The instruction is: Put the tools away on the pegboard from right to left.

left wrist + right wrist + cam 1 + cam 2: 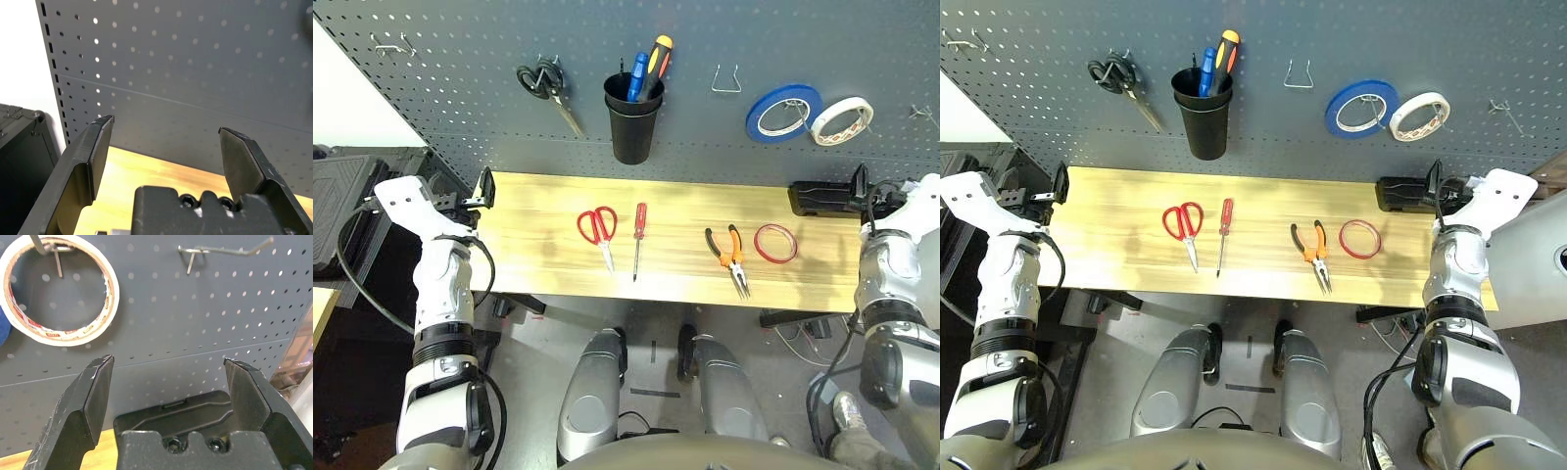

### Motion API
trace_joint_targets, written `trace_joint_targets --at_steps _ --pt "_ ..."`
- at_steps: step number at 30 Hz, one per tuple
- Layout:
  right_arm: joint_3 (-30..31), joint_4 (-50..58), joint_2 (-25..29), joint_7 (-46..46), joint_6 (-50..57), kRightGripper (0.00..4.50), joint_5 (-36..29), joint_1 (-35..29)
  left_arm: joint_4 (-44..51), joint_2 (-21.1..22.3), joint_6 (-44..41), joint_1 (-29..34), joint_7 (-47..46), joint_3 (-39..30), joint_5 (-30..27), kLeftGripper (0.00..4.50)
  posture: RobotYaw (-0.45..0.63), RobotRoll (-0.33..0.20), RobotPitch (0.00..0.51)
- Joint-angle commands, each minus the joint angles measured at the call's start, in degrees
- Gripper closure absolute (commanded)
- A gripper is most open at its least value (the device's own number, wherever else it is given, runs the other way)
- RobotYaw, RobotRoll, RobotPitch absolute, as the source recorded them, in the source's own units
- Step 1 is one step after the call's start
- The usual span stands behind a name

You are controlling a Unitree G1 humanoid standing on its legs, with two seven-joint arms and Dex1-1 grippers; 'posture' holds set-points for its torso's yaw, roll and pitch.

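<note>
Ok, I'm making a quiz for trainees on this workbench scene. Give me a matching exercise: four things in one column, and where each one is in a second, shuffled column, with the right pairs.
Things:
1. red tape ring
2. black-handled scissors
3. red-handled screwdriver
4. white tape roll

Places:
A. hanging on a hook of the pegboard, left of the black cup
B. flat on the table, just right of the pliers
C. on a pegboard hook, right of the blue tape roll
D. flat on the table, just right of the red-handled scissors

Pairs: 1-B, 2-A, 3-D, 4-C
</note>
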State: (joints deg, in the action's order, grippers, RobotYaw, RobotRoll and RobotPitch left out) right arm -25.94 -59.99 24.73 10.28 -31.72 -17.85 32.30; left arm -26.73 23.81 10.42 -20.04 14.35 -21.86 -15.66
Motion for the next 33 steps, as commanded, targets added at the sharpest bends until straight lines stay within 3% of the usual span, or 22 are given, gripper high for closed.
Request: trace_joint_targets --at_steps 1,8,13,22,33 --pt "-1.0 -1.2 0.0 0.0 0.3 0.0 -0.7 -0.3 0.9 0.3 -1.3 1.0 0.1 -0.2 -0.3 0.04 0.22 0.0 0.189" --pt "1.9 -0.4 2.7 0.2 6.5 0.0 2.4 -1.0 3.9 -1.2 -4.1 2.6 2.4 1.7 -1.0 0.04 0.2 0.0 0.205" --pt "6.8 1.5 6.9 8.1 18.2 0.0 4.9 -1.4 13.2 -1.7 -11.4 7.2 8.7 6.3 -3.1 0.04 0.18 0.0 0.216" --pt "14.0 4.2 15.9 23.9 32.5 0.0 9.4 -2.0 27.8 2.2 -23.9 12.4 23.2 17.3 -5.8 0.04 0.15 0.0 0.237" --pt "23.5 4.6 18.0 40.0 34.1 0.0 15.2 -3.0 31.2 6.4 -25.9 12.0 32.0 25.3 -2.7 0.04 0.16 0.0 0.242"
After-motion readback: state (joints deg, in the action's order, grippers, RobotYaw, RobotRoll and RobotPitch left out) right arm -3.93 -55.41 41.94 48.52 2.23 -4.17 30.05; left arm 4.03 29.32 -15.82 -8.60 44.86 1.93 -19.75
